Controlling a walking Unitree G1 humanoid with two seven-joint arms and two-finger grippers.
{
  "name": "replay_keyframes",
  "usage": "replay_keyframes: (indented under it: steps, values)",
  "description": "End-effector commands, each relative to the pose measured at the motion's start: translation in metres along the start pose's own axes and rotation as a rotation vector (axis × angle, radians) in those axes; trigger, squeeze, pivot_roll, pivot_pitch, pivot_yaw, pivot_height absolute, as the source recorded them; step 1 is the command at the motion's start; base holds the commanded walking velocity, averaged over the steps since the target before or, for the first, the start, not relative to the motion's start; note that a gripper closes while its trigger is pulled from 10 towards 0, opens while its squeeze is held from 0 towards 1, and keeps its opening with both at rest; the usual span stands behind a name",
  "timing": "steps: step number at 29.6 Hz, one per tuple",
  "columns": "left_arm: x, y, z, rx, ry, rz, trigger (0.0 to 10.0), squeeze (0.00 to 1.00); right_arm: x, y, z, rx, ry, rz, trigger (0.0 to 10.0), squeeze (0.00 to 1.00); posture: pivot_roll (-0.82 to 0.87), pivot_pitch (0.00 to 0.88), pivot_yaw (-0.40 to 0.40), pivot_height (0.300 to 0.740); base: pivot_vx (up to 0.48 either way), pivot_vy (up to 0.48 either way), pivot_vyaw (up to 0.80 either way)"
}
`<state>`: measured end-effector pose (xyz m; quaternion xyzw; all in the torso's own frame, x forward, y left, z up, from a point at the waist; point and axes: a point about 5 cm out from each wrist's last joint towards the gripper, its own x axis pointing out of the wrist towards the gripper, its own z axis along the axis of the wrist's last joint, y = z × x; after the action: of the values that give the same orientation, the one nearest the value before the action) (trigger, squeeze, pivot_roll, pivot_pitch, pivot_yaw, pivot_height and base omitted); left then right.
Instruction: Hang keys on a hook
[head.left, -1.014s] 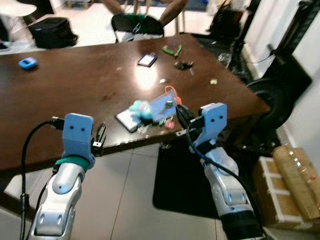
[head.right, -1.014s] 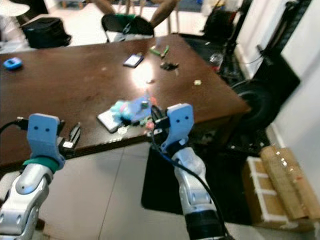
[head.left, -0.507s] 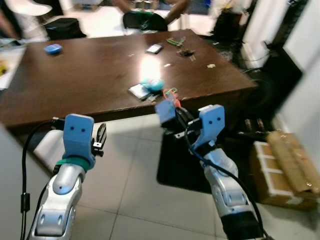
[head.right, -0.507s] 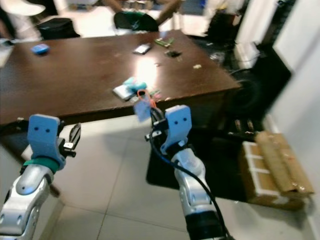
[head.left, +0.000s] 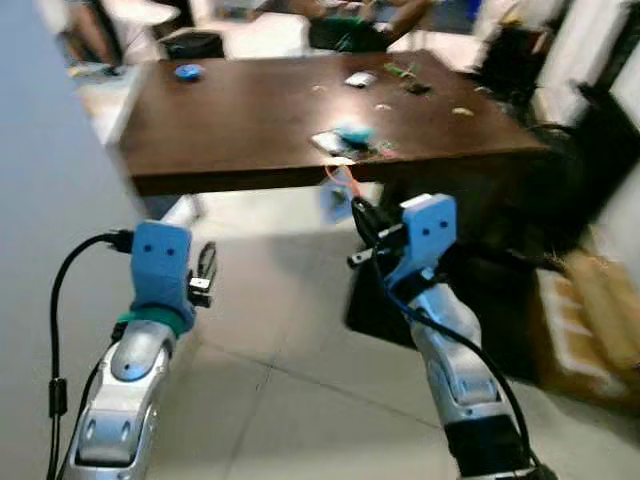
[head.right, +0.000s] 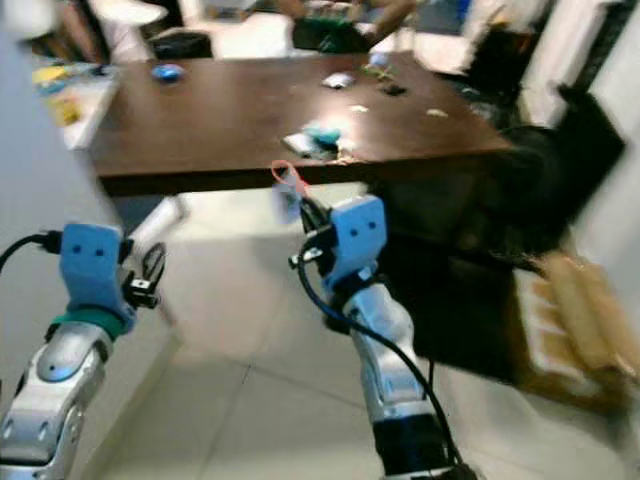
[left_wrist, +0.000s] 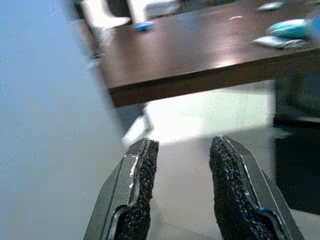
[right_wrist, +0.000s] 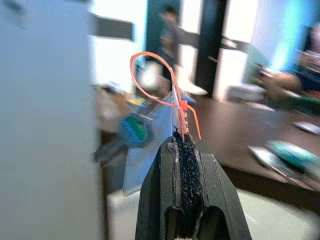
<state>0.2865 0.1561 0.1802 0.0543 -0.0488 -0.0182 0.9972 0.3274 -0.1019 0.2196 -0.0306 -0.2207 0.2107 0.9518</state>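
Observation:
My right gripper (head.left: 358, 214) is raised in front of me, shut on the keys: a thin orange loop (right_wrist: 159, 80) with a pale blue tag (right_wrist: 149, 142) hanging beside it. The loop (head.left: 340, 180) stands up above the fingertips, in the air short of the brown table (head.left: 250, 120). The left gripper (head.left: 205, 272) is held low at my left side, open with nothing between its black fingers (left_wrist: 142, 185). It points over pale floor toward the table's near edge.
A pale wall (head.left: 50, 250) rises close on my left. The table carries a teal item and a phone (head.left: 345, 138) and a blue object (head.left: 187, 71). A black mat (head.left: 480, 320) and a cardboard box (head.left: 600, 320) lie to the right. A person (head.left: 370, 15) sits behind the table.
The whole view has shifted: the table now sits farther off and the wall has come in at the left. My right gripper has kept its hold on the keys, lifted off the table.

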Motion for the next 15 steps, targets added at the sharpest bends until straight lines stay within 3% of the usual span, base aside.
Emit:
replay_keyframes:
  steps: [1, 15]
  values:
    - [0.002, -0.013, 0.015, 0.002, -0.05, -0.063, 10.0, 0.0, 0.005, 0.0, 0.013, 0.002, -0.046, -0.004, 10.0, 0.0, -0.06, 0.0, 0.09, 0.74, 0.0, 0.0, 0.8]
    - [0.003, -0.022, 0.029, 0.008, -0.1, -0.109, 10.0, 0.0, 0.003, 0.001, 0.011, 0.006, -0.036, -0.008, 10.0, 0.0, -0.06, 0.0, 0.096, 0.74, 0.0, 0.0, 0.8]
